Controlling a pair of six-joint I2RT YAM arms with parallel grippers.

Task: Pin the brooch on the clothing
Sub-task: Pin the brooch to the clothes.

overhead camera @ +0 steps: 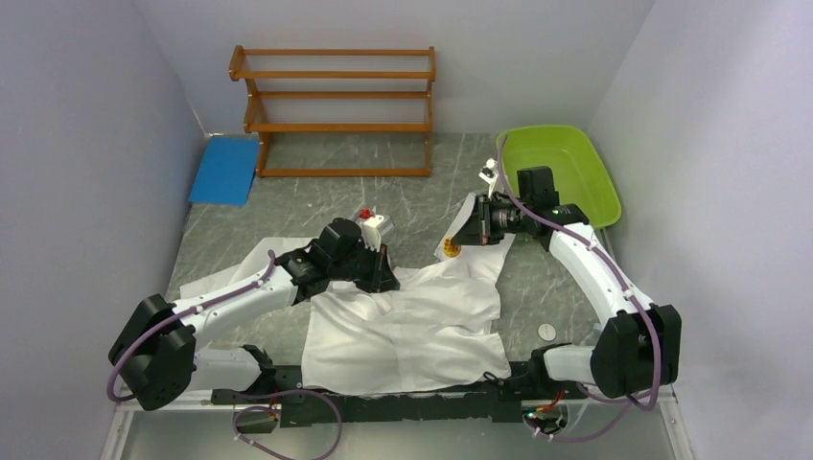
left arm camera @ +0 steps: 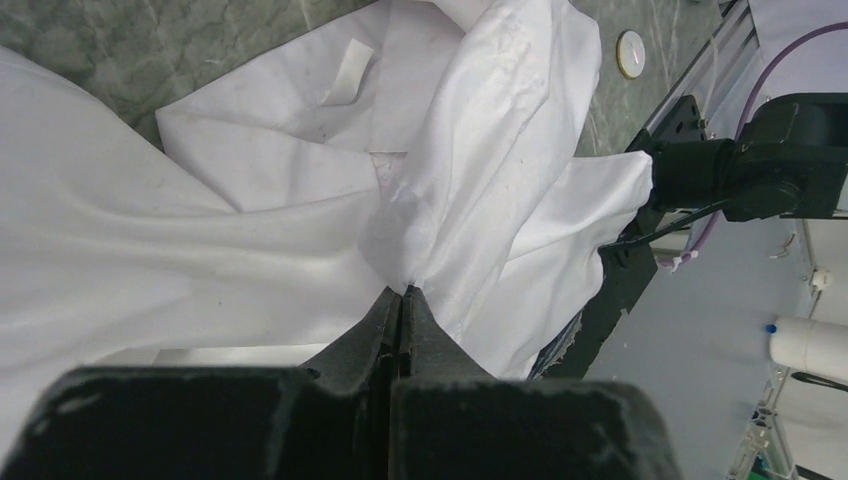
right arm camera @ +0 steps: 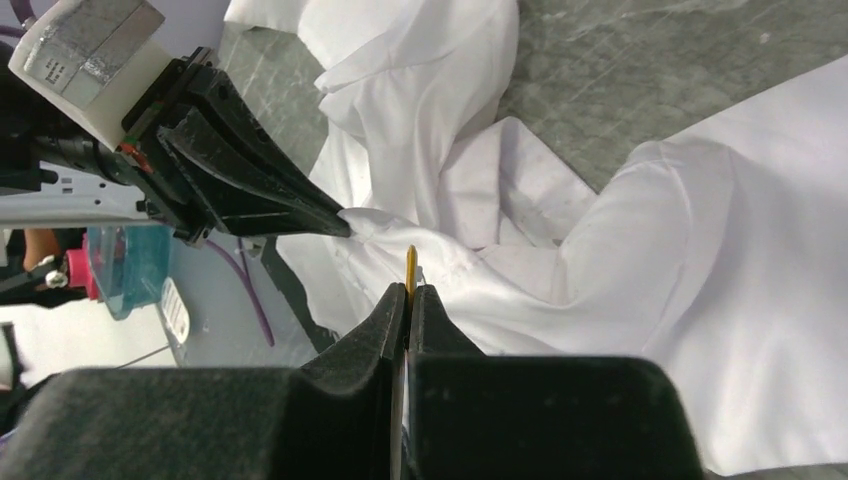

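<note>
Left gripper (left arm camera: 402, 292) pinches a raised fold of the white shirt (left arm camera: 200, 250) on the table (overhead camera: 316, 206); right gripper (right arm camera: 408, 292) clamps the gold brooch (right arm camera: 411, 265) edge-on beside that fold — I risk it twisting and skidding off the thin fabric.

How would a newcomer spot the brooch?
Find the green tub at far right. Just left of it, the right gripper hangs over the white shirt's far edge. The brooch is the small gold piece clamped in its tips, the only yellow thing there.
</note>
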